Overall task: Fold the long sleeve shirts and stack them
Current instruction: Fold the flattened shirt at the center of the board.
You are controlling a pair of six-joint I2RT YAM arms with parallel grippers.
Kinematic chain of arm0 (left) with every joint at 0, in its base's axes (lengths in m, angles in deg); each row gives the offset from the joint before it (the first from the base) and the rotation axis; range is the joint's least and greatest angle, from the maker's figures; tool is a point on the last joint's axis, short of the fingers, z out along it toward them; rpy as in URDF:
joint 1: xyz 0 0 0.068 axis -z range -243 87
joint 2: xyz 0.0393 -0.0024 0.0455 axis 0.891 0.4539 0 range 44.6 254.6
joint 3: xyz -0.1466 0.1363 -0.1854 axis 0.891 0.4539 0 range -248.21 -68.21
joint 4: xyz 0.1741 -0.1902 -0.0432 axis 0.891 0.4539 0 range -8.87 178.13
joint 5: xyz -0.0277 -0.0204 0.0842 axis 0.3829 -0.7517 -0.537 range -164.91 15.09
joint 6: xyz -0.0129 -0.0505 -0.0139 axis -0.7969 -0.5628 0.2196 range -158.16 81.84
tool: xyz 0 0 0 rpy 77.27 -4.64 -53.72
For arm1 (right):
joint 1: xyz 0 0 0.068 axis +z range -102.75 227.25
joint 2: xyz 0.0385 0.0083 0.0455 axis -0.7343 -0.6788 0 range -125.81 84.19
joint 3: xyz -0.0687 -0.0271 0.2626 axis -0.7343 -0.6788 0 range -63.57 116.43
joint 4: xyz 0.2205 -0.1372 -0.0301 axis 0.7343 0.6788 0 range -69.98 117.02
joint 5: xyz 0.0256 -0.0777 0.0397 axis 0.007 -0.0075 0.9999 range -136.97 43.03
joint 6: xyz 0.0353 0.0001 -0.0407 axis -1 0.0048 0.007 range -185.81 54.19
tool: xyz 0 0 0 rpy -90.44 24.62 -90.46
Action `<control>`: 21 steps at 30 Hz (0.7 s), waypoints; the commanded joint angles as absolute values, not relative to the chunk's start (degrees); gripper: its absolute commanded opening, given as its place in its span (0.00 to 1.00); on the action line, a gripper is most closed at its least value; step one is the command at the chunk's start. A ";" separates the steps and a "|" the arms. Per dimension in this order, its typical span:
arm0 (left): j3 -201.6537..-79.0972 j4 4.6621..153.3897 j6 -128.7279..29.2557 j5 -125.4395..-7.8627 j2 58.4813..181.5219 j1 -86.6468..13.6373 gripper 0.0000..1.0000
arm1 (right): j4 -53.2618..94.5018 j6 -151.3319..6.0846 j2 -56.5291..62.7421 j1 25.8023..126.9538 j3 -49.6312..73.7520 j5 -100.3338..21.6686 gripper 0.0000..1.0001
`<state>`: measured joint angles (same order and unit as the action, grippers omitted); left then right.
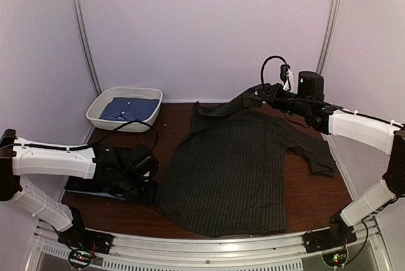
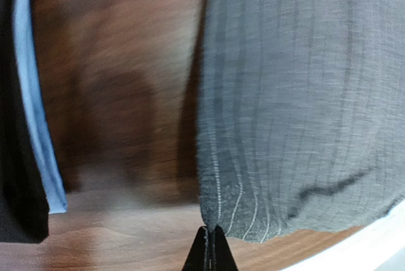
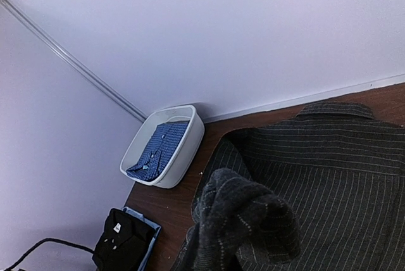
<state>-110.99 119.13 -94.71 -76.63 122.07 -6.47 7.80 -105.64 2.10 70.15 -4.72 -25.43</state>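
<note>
1. Though gathered up at its far edge, lies mostly flat across the middle of the brown wood-grain table (image 1: 313, 204): charcoal pinstriped shirt (image 1: 234, 170), thin woven cloth with fine pale stripes, a broad trapezoid body and one sleeve lying out toward the right edge.
2. Draws the left gripper (image 2: 211, 249) into a narrow black wedge, tips pressed together on the near-left hem corner of that shirt. Shows, just above the tips, soft creases and evenly spaced stripes in the greyish weave.
3. Clamps the right gripper (image 1: 252, 98) on a raised, bunched fold of the same shirt near the collar, at the far side of the table. Hides the fingers, in the right wrist view, behind a rumpled, rounded lump of striped cloth.
4. Holds a folded blue shirt (image 1: 130, 107), finely patterned, inside the white tub (image 1: 114, 124): rounded-rectangular, smooth-walled plastic, set at the far left corner.
5. Rests at the near left, beneath the left arm: folded black shirt (image 3: 120, 242), matte and dark, on top of a light blue shirt (image 2: 38, 125), whose pale edge runs as a thin band along the stack.
</note>
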 commanded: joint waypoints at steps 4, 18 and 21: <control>-120.77 116.29 -81.10 -69.31 121.46 -4.25 0.00 | 11.85 -101.09 3.32 68.53 1.27 -31.05 0.00; -132.77 111.92 -69.72 -53.26 135.35 -0.28 0.00 | 18.66 -96.57 12.44 65.01 -0.48 -40.26 0.00; -134.95 111.89 -68.54 -51.94 138.86 0.58 0.00 | 19.62 -96.14 12.94 64.77 -0.64 -40.37 0.00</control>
